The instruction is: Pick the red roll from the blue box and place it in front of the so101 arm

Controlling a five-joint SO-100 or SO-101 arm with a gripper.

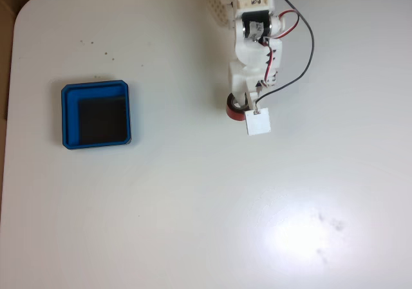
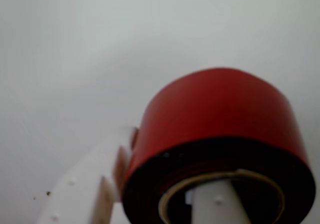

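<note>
The red roll (image 2: 220,134) is held above the white table (image 1: 193,205), directly below the so101 arm (image 1: 256,38) and well apart from the empty blue box (image 1: 69,115). One finger (image 2: 215,204) stands inside the core, the other against the outer wall; the gripper (image 1: 243,105) clasps the roll's wall.

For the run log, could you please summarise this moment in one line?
hand: shut on red roll | roll: over white table | blue box: empty, apart
</note>
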